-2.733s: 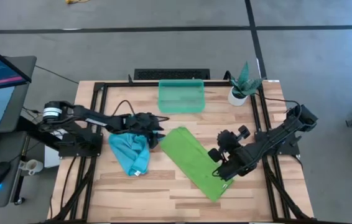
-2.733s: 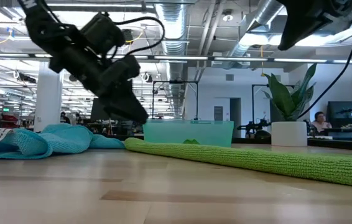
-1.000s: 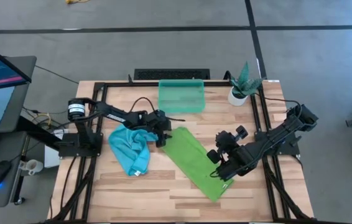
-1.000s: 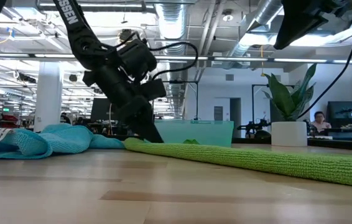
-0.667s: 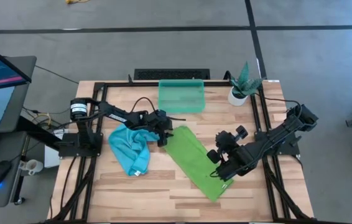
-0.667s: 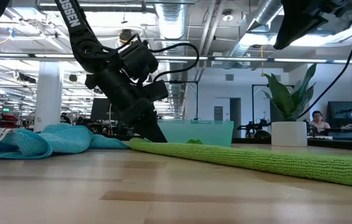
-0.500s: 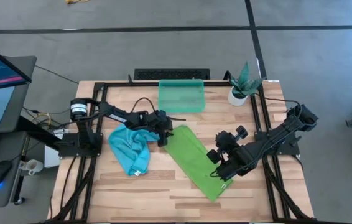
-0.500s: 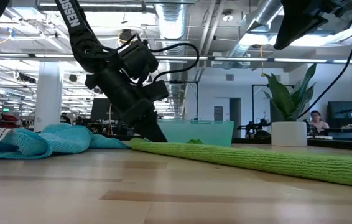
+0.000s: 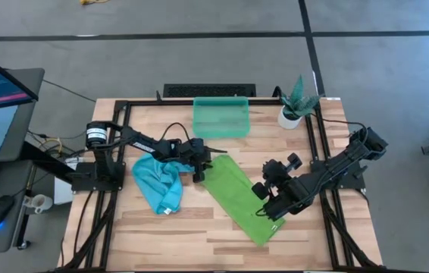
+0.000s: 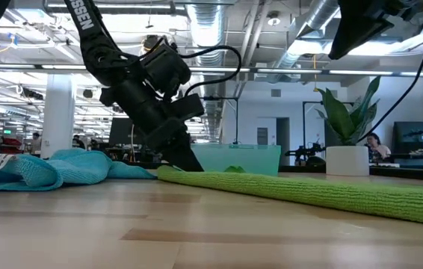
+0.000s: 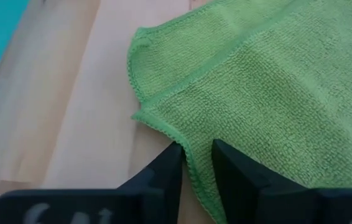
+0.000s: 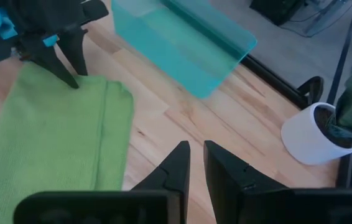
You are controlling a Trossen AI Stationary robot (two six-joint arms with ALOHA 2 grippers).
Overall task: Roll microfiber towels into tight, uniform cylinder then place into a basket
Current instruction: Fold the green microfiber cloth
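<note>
Now left pincer (image 11: 194, 163) nipping green towel (image 9: 239, 196) edge, nearly closed; best get full hem, then roll tight. Right pincer (image 12: 194, 163) near-closed, empty, hovering.

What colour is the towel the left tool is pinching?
Lime green towel; clearest in the left wrist view.

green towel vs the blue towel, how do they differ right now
The green towel lies flat in a long folded strip running diagonally across the table; the blue towel sits crumpled in a loose heap. The left gripper has its fingers at the green towel's edge; nothing touches the blue towel. The blue towel shows a small white tag; the green one shows one too. Both rest on the table, outside the basket.
</note>
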